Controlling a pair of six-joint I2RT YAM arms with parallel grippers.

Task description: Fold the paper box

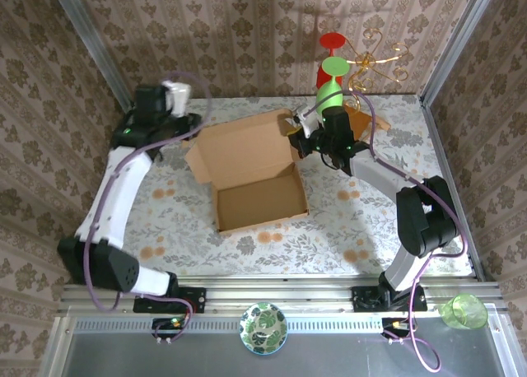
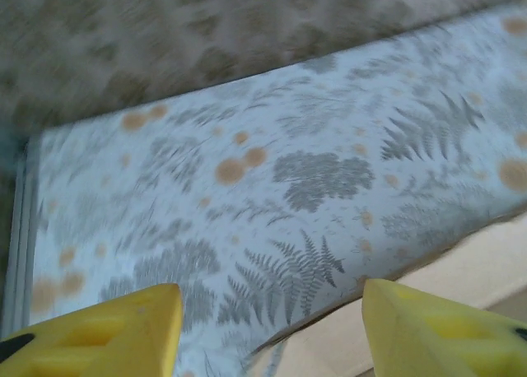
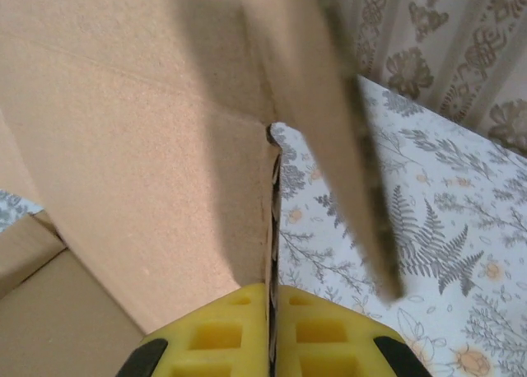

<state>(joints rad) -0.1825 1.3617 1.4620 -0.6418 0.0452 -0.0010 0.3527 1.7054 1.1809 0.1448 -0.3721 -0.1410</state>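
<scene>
Top external view has the big plain tan corrugated cardboard box [image 1: 255, 179] sitting mid-table on the fern-print tablecloth [image 1: 346, 229], with its lid open toward the back wall. The right gripper [image 3: 272, 332] is pinched tight on a thin flap edge at the box's back right corner. The left gripper [image 2: 268, 336] hangs near the box's left side, yellow fingers [image 2: 115, 328] spread apart, gripping nothing.

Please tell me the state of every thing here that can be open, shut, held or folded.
paper box: open, lid not folded over, gripped at one flap edge.
left gripper: open, holding nothing.
right gripper: shut on the flap edge of the paper box.
</scene>
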